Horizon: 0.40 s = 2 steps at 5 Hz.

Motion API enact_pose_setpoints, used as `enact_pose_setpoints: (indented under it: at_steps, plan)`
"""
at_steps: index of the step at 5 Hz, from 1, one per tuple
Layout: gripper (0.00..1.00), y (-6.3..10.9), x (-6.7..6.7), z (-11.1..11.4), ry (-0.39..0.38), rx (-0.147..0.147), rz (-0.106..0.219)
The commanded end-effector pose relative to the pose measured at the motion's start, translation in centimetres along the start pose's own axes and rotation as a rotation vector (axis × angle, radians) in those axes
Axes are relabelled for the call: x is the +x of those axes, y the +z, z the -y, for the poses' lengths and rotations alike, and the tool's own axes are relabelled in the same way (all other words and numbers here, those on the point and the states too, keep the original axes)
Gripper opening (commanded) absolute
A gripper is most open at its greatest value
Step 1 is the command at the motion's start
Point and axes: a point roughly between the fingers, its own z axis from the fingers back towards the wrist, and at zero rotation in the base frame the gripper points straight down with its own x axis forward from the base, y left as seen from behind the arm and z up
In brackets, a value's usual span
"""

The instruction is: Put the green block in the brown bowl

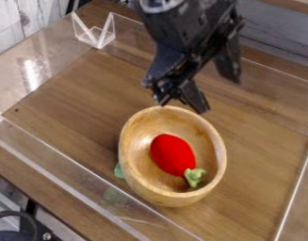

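The brown bowl [134,141] stands on the wooden table in the middle of the view. A red toy [171,151] lies in it. A small green piece [194,176] rests against the toy's near end; I cannot tell whether it is the green block or part of the toy. Another sliver of green [119,171] shows outside the bowl at its left foot. My black gripper [179,96] hangs just above the bowl's far rim, pointing steeply down. Its fingers stand a little apart with nothing between them.
Clear plastic walls fence the table; the near one [68,179] runs diagonally just in front of the bowl. A small clear plastic stand [93,30] sits at the back left. Bare wood [68,104] lies left of the bowl.
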Motion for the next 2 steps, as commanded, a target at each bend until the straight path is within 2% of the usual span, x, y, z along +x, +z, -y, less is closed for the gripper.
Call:
enact_pose_setpoints:
  at_steps: [1,2]
  plan:
    - [1.0,-0.47,0.07,-0.73,-0.012,-0.043,0.01]
    - [1.0,-1.33,0.18,-1.34,-0.03,-0.051,0.016]
